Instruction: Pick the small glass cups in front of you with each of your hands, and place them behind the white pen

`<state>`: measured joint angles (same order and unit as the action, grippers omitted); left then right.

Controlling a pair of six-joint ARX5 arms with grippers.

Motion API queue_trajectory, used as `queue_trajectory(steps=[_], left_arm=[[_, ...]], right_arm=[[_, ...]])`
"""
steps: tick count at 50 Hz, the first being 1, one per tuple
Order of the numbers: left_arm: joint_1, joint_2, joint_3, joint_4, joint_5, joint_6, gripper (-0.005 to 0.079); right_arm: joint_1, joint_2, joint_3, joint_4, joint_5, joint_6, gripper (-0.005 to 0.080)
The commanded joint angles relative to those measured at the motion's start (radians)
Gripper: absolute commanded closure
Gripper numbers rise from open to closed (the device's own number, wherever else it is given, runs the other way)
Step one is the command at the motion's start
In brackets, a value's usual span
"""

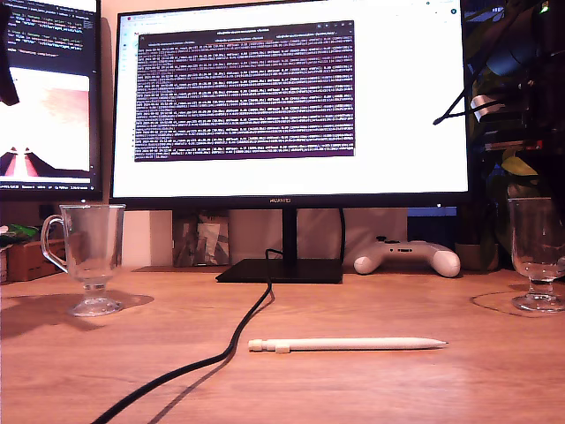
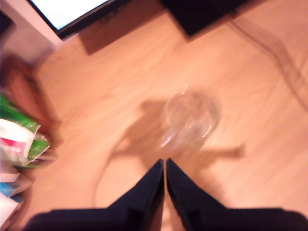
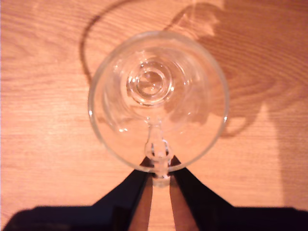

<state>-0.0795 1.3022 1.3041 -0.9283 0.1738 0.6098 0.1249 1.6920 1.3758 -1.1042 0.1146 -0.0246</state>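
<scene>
White pen [image 1: 348, 344] crosswise, tip exterior view's right

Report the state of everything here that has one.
First glass cup, exterior view's left: upright, empty, on the desk.
Second glass cup, exterior view's right: upright, empty.
White pen: lying flat, untouched.
My first gripper: fingers shut, above the first cup, holding nothing.
My second gripper: fingers either side of the second cup's handle; grip unclear.
Monitor: switched on.
</scene>
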Motion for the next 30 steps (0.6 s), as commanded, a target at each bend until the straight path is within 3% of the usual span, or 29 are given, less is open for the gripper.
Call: queue_trajectory(steps=[1,12,30], left_arm=[[0.006,0.073,0.025,-0.04,-0.002,0.093,0.0764],[0.006,0.21,0.095,-0.066,0.017,0.346,0.0764],[0.006,0.359,0.258,-0.131,0.027,0.53,0.0765]], right_arm=[[-0.003,0.007,0.006,0.011,0.0,-0.002,0.0763],[-0.003,0.007,0.006,0.018,-0.001,-0.003,0.0763],[-0.003,0.007,0.006,0.063,-0.007,-0.003,0.0763]])
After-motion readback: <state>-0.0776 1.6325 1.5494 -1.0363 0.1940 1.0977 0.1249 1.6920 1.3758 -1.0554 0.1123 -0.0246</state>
